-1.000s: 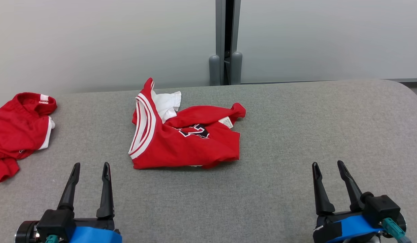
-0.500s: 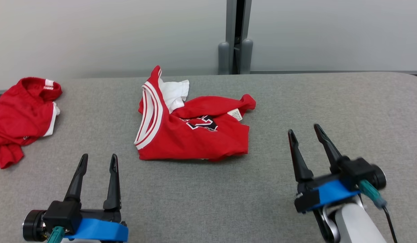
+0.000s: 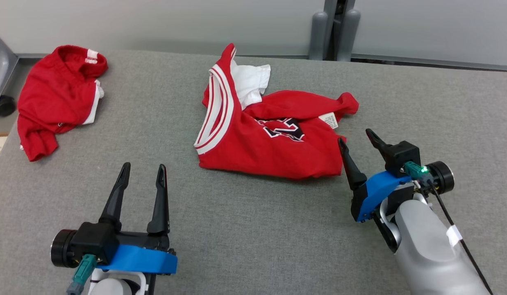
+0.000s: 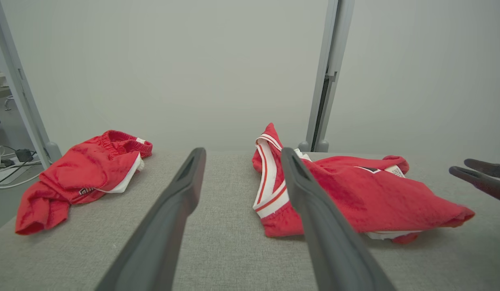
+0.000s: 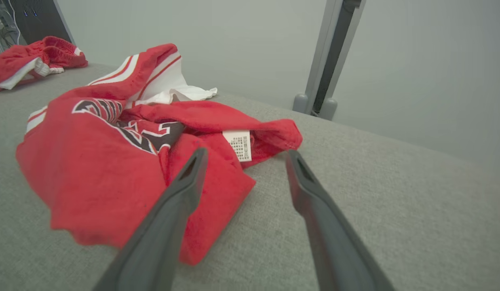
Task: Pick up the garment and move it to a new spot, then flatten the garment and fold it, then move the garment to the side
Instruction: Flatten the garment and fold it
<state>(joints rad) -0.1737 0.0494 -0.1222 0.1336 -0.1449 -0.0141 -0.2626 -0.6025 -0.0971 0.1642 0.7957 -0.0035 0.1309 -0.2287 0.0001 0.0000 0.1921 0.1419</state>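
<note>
Garment [image 3: 269, 151], red and crumpled, lies centre frame on the grey tabletop [image 3: 253, 237], not yet picked up. My right end effector [image 3: 354, 136], fingers spread, hovers just beside its right edge; my left end effector [image 3: 144, 165] hangs spread at lower left. I judge the next move is to pinch that edge.

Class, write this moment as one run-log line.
phase: pre-grasp | right claw: open, at jersey right edge | left claw: open, apart | jersey: crumpled, not held

We see the red jersey [image 3: 278, 157] as soft, matt, fuzzy cloth; the grey tabletop [image 3: 253, 229] wears coarse woven fabric; the right gripper [image 3: 354, 135] looks like matt dark plastic.
</note>
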